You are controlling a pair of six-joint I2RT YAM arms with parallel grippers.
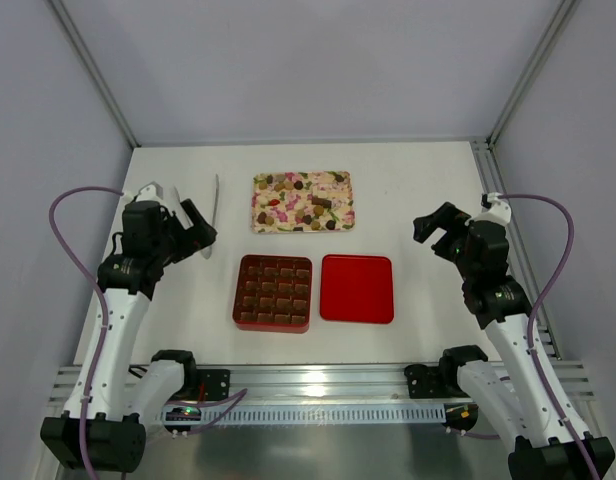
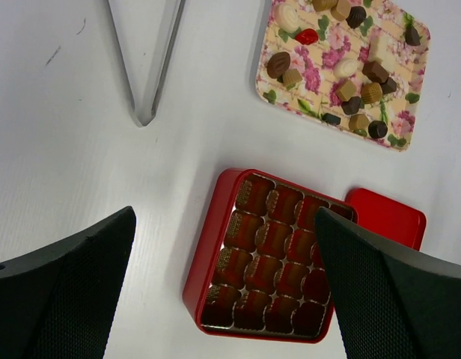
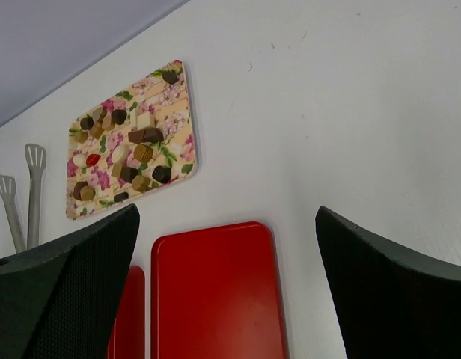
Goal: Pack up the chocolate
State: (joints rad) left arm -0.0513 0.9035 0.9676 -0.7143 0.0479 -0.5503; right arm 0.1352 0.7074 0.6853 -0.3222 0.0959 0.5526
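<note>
The chocolate [image 1: 310,196] lies as many small brown pieces scattered on the cream floral tray [image 1: 340,222] at the table's middle back. It also shows in the left wrist view [image 2: 349,90] and the right wrist view [image 3: 144,136]. The square red box [image 1: 237,293] sits in front of the tray, its cells lined with brown paper cups that look empty [image 2: 262,262]. Its flat red lid [image 1: 356,289] lies just right of it. My left gripper [image 1: 195,230] hovers open to the left of the box. My right gripper [image 1: 436,230] hovers open to the right of the lid.
Metal tongs [image 1: 216,208] lie left of the tray, also seen in the left wrist view [image 2: 144,67] and the right wrist view [image 3: 32,187]. The enclosure's grey walls stand at the back and sides. A metal rail [image 1: 318,385] runs along the near edge.
</note>
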